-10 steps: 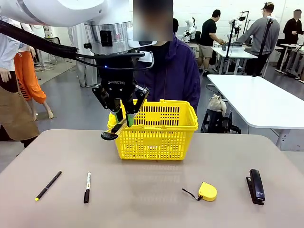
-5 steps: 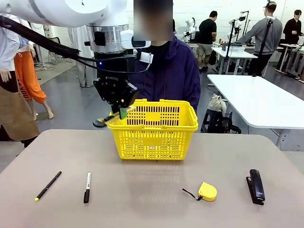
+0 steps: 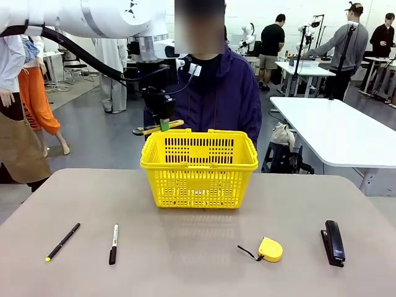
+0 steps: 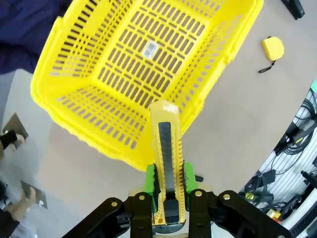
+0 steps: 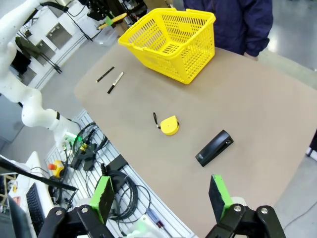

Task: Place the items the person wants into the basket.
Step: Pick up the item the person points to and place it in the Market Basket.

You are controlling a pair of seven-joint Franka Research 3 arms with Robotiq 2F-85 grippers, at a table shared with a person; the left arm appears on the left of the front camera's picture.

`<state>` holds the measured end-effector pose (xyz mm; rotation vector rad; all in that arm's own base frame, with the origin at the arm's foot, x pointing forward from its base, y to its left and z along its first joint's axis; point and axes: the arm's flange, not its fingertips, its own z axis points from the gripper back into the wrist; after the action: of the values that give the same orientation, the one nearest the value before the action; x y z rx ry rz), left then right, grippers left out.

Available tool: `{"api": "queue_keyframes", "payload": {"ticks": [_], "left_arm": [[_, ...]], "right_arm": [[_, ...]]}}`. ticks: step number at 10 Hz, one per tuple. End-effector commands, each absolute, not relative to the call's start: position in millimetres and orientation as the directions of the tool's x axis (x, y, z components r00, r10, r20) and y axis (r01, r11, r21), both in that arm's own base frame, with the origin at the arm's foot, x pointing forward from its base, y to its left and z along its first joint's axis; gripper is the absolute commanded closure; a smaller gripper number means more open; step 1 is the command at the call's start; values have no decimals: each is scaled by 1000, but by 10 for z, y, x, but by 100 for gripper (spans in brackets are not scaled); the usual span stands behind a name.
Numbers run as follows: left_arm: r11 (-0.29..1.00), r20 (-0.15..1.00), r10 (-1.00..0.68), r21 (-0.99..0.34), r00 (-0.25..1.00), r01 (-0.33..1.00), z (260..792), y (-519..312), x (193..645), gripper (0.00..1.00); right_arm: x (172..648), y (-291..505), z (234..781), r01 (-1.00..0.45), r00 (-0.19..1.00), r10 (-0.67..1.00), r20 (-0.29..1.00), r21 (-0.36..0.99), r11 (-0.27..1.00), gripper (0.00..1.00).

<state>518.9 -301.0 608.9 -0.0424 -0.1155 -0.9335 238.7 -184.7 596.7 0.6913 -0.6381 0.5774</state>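
My left gripper (image 3: 162, 124) is shut on the yellow-and-black utility knife (image 3: 158, 129), holding it level in the air just above the back left corner of the yellow basket (image 3: 198, 182). In the left wrist view the knife (image 4: 166, 163) sits between the green pads, pointing over the basket's rim (image 4: 49, 67). The black pen with a yellow tip (image 3: 62, 241) lies at the table's front left. The yellow tape measure (image 3: 270, 249) lies front right. The person (image 3: 226, 93) stands behind the basket. My right gripper (image 5: 161, 198) hangs open high over the table.
A black marker with a white band (image 3: 114, 244) lies just right of the pen. A black stapler (image 3: 333, 242) lies near the right edge. The right wrist view shows the basket (image 5: 190, 59), tape measure (image 5: 169, 125) and stapler (image 5: 214, 148) spread apart on the tabletop.
My left gripper has moved away from me with the knife, from in front of the basket's left near corner to above its back left rim.
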Motion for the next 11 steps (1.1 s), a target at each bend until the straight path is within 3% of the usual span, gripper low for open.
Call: {"api": "queue_keyframes", "payload": {"ticks": [1,11], "left_arm": [[610,155,-784,15,601,792,6132,-3228,5135,74],[592,133,-800,13,585,806,6091,-3127,5177,74]], "right_arm": [[2402,-1847,5974,-683,648,261,715,395,614,0],[2402,-1847,5974,-683,648,261,715,395,614,0]]}}
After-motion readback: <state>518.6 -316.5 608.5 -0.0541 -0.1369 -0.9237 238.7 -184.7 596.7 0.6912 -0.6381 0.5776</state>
